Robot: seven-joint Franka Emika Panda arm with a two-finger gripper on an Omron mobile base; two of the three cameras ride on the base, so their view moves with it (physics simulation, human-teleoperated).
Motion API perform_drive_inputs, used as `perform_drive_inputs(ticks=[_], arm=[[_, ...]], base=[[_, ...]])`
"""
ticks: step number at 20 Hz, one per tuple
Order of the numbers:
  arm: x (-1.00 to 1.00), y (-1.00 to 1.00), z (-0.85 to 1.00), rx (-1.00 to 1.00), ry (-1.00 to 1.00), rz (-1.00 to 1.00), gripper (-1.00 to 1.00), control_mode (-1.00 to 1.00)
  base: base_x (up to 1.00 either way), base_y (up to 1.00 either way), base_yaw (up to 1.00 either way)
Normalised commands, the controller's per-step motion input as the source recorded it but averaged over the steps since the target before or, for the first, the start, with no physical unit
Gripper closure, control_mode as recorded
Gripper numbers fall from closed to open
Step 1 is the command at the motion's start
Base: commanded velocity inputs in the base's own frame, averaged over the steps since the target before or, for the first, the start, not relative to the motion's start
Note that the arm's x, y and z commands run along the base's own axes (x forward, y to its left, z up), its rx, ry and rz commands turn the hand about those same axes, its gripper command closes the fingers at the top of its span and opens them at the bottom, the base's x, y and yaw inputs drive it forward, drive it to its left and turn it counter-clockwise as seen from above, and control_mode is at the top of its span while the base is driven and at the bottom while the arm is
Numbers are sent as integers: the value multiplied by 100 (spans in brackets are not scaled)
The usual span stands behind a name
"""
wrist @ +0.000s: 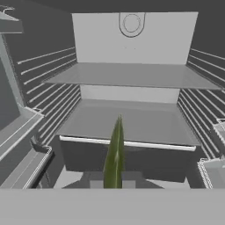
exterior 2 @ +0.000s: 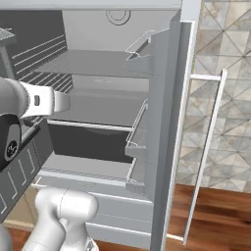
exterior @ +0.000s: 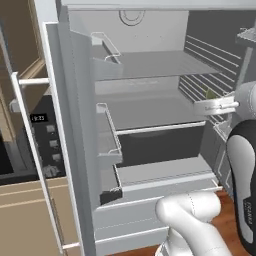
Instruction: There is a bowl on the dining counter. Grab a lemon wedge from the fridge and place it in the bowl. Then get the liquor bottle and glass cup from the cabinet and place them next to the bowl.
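**Lemon wedge gripped, fridge leg nearly over**

Lemon wedge [wrist: 115, 154] sits clamped edge-on between the gripper [wrist: 113, 179] fingers (a thin green-yellow sliver), in front of the open fridge [exterior: 150, 65] shelves. Next: probably carry it clear to the dining counter's bowl.

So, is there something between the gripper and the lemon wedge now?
No. In the hand view the gripper is shut on the lemon wedge, which stands up thin and green between the fingertips, in front of the open fridge shelves. Nothing visible sits between them.
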Motion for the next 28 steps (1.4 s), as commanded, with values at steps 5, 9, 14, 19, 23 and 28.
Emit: perform_drive_inputs(ticks=[5, 9, 14, 19, 23, 28], arm=[[0, 0, 0, 0, 0, 0, 100, 100], [0, 0, 0, 0, 0, 0, 100, 100], [0, 0, 0, 0, 0, 0, 100, 100], [0, 0, 0, 0, 0, 0, 100, 100], [0, 0, 0, 0, 0, 0, 100, 100], [0, 0, 0, 0, 0, 0, 100, 100]], base=[[-98, -1, 0], [-93, -20, 9], [-79, -39, 34], [-74, -44, 51], [-72, -40, 61], [-73, -37, 67]])
